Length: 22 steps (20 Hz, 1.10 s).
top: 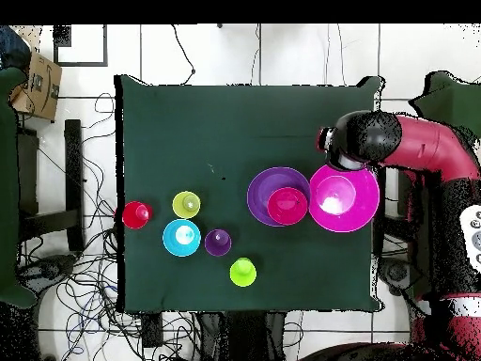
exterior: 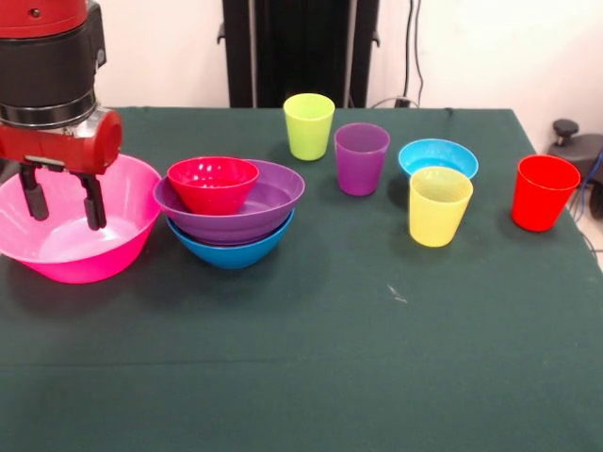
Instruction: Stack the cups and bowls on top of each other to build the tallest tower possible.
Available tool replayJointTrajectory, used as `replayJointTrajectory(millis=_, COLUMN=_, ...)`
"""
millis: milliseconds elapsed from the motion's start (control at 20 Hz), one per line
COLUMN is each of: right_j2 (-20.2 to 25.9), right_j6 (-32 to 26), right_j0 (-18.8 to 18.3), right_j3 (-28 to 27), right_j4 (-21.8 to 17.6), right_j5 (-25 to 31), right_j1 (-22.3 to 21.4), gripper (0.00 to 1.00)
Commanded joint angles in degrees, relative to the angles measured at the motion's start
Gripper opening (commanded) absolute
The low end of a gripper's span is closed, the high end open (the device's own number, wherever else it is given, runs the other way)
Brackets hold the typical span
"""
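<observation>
My gripper (exterior: 64, 201) hangs open and empty over the near edge of the very large pink bowl (exterior: 118, 250), its fingers (exterior: 93, 202) above the rim. To its right, the small red bowl (exterior: 213, 184) sits in the large purple bowl (exterior: 273, 202), which sits in the medium blue bowl (exterior: 231, 252). The lime green cup (exterior: 309, 125), purple cup (exterior: 362, 158), yellow cup (exterior: 439, 205) and red cup (exterior: 545, 192) stand upright and apart. The light blue bowl (exterior: 443, 153) is behind the yellow cup. No orange bowl shows. Overhead, the arm (top: 376, 141) covers the pink bowl's (top: 368, 211) edge.
The green table (exterior: 311, 358) has its front half bare of objects. The pink bowl lies close to the table's edge (top: 380, 188). The black pedestal (exterior: 300, 47) stands behind the table. A cardboard box (top: 38, 85) and cables lie on the floor.
</observation>
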Motion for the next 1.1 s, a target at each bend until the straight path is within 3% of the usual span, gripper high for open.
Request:
replayJointTrajectory(millis=50, right_j2=-5.1, right_j6=10.2, right_j0=3.2, right_j3=-0.5, right_j4=0.3, right_j5=-1.4, right_j1=2.5, gripper=1.00)
replayJointTrajectory(millis=600, right_j2=-9.5, right_j6=15.9, right_j0=6.6, right_j3=1.8, right_j4=3.0, right_j5=-6.2, right_j1=3.5, gripper=1.00)
replayJointTrajectory(millis=1100, right_j2=-11.6, right_j6=18.1, right_j0=8.4, right_j3=7.9, right_j4=6.6, right_j5=-10.8, right_j1=1.3, gripper=1.00)
